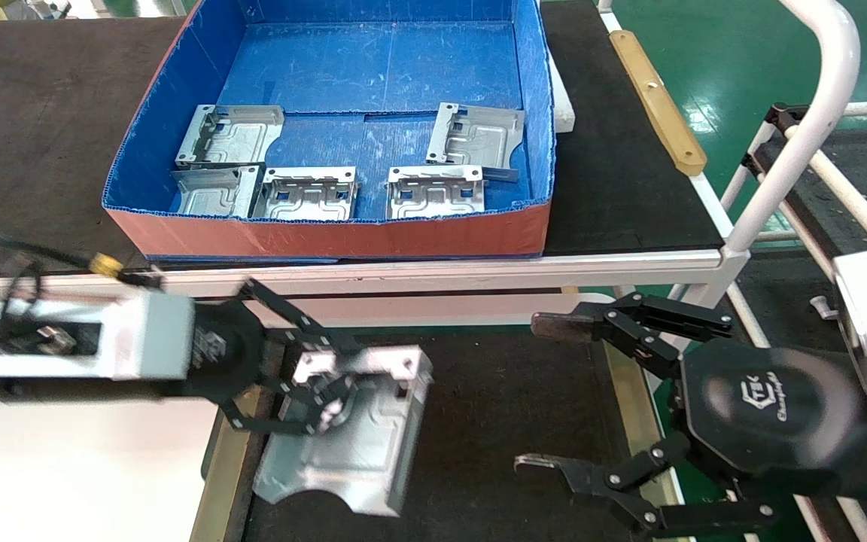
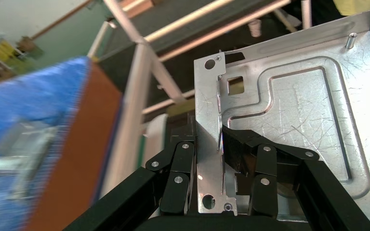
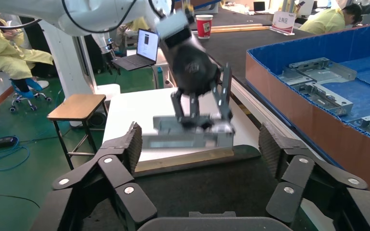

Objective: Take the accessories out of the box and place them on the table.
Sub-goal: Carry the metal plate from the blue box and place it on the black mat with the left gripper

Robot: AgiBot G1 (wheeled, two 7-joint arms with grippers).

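The box (image 1: 328, 233), blue inside and orange-red outside, stands on the white-framed bench and holds several silvery brackets (image 1: 309, 194). My left gripper (image 1: 320, 391) is shut on one more bracket (image 1: 351, 444), gripping its bent edge tab, and holds it just over the left end of the black-matted table (image 1: 494, 391). In the left wrist view the fingers (image 2: 236, 149) clamp the bracket's tab (image 2: 212, 159). My right gripper (image 1: 539, 393) is open and empty over the table's right side. The right wrist view shows its jaws wide apart (image 3: 200, 144), with the held bracket (image 3: 188, 134) beyond and the box (image 3: 318, 115) at the side.
The bench's white rail (image 1: 441, 267) runs between box and table. A white tube frame (image 1: 802, 113) rises at the right. A tan strip (image 1: 629, 406) edges the table under my right gripper. A white surface (image 1: 80, 467) lies left of the table.
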